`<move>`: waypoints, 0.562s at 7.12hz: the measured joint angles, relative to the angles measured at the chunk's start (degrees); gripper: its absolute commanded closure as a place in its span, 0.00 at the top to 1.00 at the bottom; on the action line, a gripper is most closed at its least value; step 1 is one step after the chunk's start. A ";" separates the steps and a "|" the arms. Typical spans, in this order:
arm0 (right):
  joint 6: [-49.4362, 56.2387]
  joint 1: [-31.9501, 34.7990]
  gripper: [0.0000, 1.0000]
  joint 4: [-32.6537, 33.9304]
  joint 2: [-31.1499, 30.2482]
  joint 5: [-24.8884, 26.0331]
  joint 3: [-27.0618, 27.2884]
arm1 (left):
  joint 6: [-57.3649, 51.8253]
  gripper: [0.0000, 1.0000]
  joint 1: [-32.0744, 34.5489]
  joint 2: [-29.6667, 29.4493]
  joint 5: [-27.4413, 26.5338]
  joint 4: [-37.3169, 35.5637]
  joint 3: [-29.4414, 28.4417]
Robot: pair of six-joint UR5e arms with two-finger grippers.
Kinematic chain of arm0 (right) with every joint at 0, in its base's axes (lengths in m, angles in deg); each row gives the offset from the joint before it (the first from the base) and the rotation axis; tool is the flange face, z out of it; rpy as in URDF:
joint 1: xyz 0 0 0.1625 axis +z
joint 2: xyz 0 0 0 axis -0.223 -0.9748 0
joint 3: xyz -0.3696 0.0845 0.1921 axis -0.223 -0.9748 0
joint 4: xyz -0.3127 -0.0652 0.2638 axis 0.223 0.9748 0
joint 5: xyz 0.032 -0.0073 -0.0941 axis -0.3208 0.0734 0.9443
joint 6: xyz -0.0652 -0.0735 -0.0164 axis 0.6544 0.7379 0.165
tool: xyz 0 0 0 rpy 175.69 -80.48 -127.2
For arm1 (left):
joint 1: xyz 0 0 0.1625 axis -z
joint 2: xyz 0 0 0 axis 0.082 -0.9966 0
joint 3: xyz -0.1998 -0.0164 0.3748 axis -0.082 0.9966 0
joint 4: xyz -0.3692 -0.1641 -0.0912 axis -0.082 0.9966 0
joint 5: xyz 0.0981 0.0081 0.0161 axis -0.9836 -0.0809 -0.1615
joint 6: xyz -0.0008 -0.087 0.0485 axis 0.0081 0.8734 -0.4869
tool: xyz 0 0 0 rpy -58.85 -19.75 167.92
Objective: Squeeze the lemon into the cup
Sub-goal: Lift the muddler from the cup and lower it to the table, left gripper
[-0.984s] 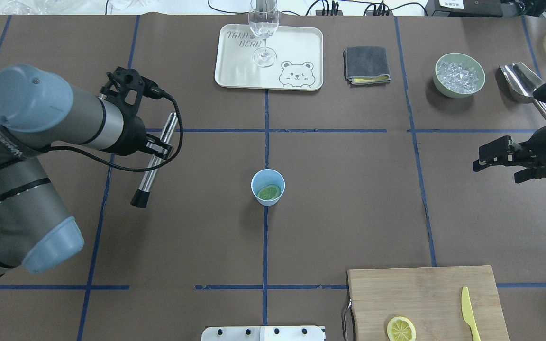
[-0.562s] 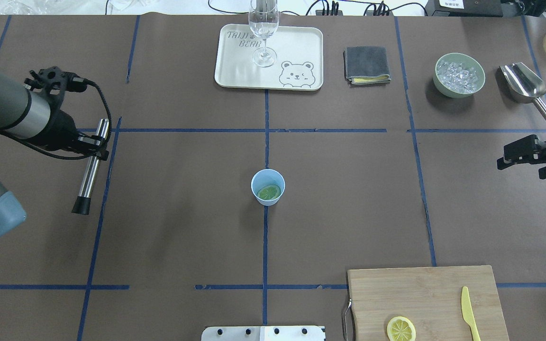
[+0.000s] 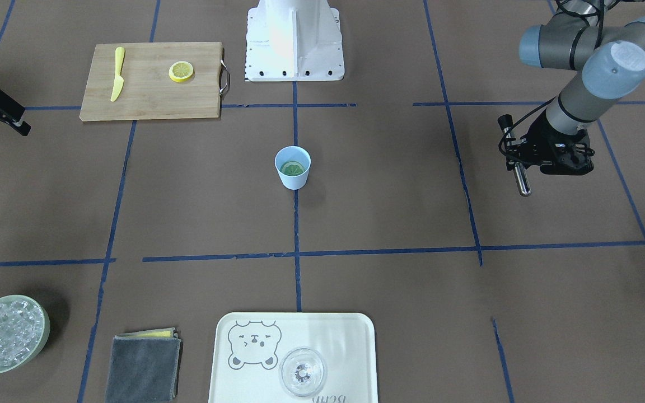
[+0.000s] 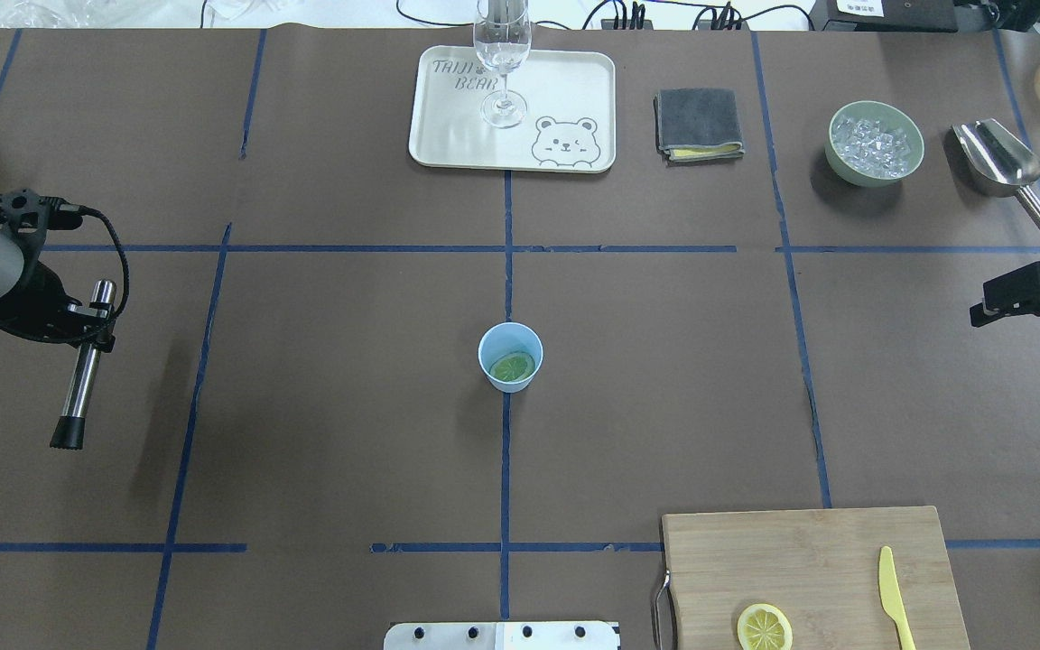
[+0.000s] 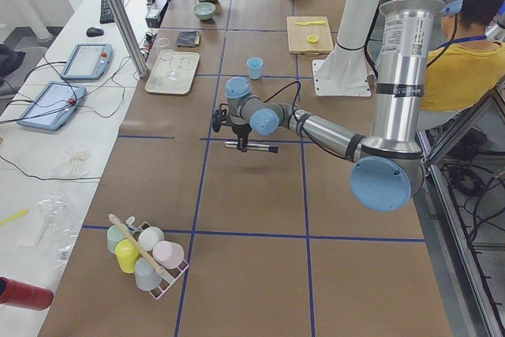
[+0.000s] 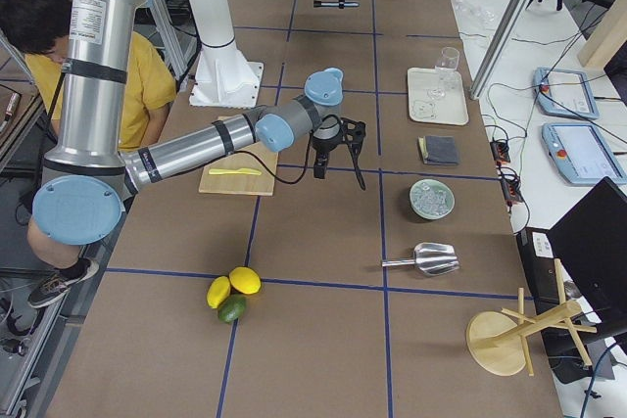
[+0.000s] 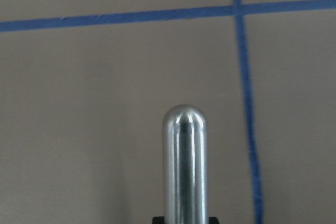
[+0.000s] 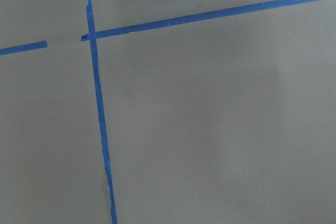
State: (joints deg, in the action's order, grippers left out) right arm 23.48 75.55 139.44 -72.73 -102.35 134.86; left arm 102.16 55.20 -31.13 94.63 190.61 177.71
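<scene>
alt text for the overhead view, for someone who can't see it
A light-blue cup holding a lime slice stands in the middle of the table. The left gripper holds a metal rod at the left edge; the open right gripper hovers at the right edge, empty.

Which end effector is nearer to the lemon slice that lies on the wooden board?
Right. The right end effector hangs open beyond the board holding the lemon slice; the left end effector, shut on a metal rod, is far across the table.
</scene>
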 measured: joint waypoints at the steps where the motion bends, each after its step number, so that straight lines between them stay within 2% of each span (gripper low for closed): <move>1: 0.16 0.04 1.00 0.00 -0.09 -0.16 0.02 | -0.01 0.00 -0.13 -0.15 -0.05 0.06 -1.67; 4: 0.29 0.08 1.00 0.00 -0.15 -0.36 0.08 | -0.14 0.00 -0.35 -0.49 -0.09 0.70 -4.11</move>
State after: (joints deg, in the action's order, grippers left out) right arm 23.77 75.63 139.44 -72.88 -102.70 134.95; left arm 102.02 54.85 -31.63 94.54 191.31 173.60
